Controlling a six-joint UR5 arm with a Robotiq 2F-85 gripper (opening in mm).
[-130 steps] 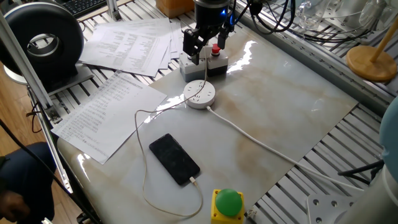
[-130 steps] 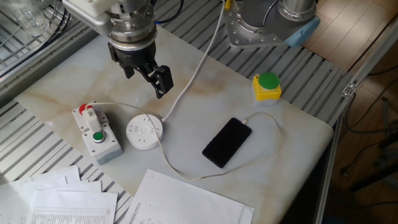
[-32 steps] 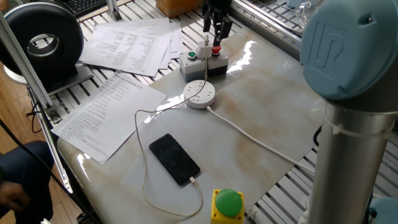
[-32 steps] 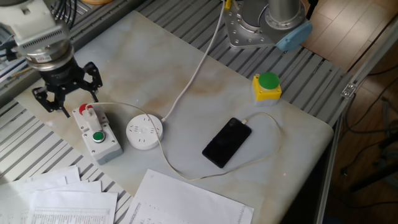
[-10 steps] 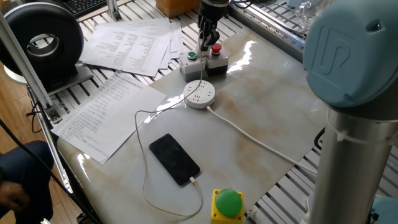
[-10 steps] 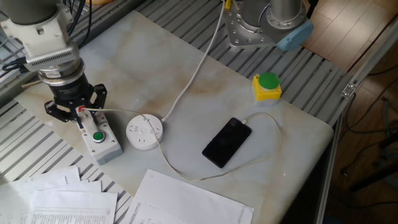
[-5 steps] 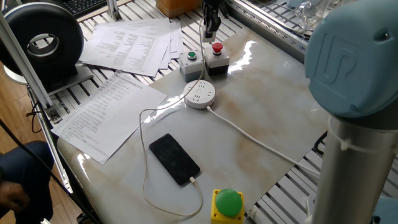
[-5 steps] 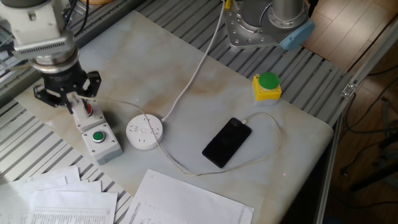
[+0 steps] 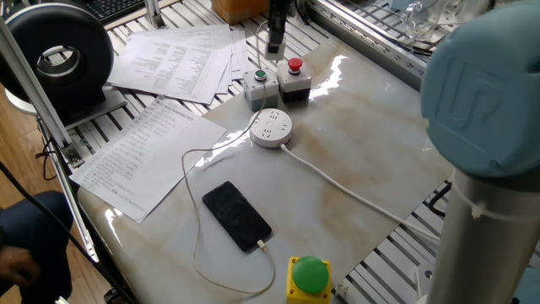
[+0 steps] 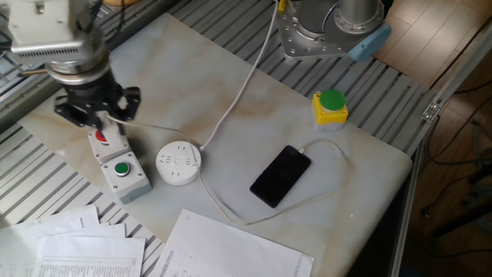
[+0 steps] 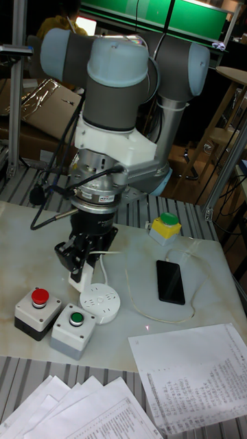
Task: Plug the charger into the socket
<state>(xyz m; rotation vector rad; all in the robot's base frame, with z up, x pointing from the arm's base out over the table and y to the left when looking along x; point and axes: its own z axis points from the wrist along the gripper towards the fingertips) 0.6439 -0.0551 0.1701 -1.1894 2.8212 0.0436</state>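
Note:
The charger [image 11: 80, 280], a small white cube, hangs in the air with my gripper [image 11: 77, 269] shut on it. Its thin white cable [image 10: 161, 131] trails down to the black smartphone [image 10: 280, 175] lying on the marble top. In the other fixed view the gripper [image 10: 98, 121] hovers over the red-button end of the grey button box [image 10: 121, 168]. The socket [image 10: 178, 164], a round white puck with slot holes and a thick cord, lies just right of that box, below and beside the gripper. The one fixed view shows the socket [image 9: 272, 127] in front of the raised gripper [image 9: 274, 42].
A yellow box with a green dome button [image 10: 330, 106] stands near the table's edge. Printed paper sheets [image 9: 143, 152] lie beside the marble slab. The socket's thick cord [image 9: 354, 196] crosses the slab. The robot's base [image 10: 323, 31] stands at one end.
The gripper has risen from the grey button box with the charger in its fingers and shifted slightly. The thin cable has been pulled up off the table near the socket.

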